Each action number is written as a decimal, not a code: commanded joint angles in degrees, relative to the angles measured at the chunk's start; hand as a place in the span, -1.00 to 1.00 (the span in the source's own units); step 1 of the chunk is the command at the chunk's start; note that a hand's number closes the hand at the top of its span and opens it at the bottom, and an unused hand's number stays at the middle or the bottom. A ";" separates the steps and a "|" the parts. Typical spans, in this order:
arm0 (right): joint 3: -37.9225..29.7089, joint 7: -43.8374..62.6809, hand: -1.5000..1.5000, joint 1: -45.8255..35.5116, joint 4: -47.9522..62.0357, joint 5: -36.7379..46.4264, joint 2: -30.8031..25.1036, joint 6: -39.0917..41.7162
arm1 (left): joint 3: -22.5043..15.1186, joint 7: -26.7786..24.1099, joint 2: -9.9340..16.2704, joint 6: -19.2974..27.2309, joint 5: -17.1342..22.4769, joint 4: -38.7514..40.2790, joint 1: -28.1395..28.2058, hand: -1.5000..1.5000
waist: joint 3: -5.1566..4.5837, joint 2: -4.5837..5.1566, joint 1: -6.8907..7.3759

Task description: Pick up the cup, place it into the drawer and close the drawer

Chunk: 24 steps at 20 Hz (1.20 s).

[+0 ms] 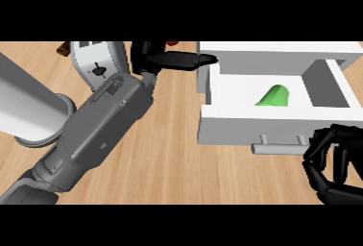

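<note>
Curling inward at the lower right edge of the view, the fingers of the black right hand (pixel 333 163) are clenched around nothing, just beside the grey bar handle (pixel 280 148) on the front of the open white drawer (pixel 248 126). Across the pale wooden counter (pixel 170 158), the grey left forearm (pixel 96 129) runs diagonally up from the lower left corner. Beyond the drawer's front wall, a green cup with a rounded end (pixel 273 96) lies on its side inside the white compartment; its long axis runs diagonally, the rounded end pointing up and slightly right. Nothing else shows in the drawer. Farther back, the black left hand (pixel 174 60) reaches toward the drawer's upper left corner, fingers released and extended, holding nothing. A white-and-grey appliance (pixel 96 60) sits behind the forearm, and a large grey cylinder on a round base (pixel 28 110) stands at the left. No writing or label can be read anywhere.
</note>
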 commanded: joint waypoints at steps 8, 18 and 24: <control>5.45 -1.89 1.00 1.75 3.52 14.15 0.33 -0.32 | 3.34 2.39 15.17 -5.52 1.61 -24.53 26.66 -1.00 | 0.01 0.39 0.24; 14.83 -12.66 1.00 -3.73 12.90 40.51 -5.64 -3.21 | 7.08 4.12 21.27 -10.11 3.79 -36.47 39.29 -1.00 | 0.02 0.56 0.71; 19.17 -18.26 1.00 -8.10 28.19 50.37 -1.73 -10.69 | 10.24 -2.07 22.72 -17.46 2.16 -35.86 49.81 -1.00 | 0.02 0.73 0.21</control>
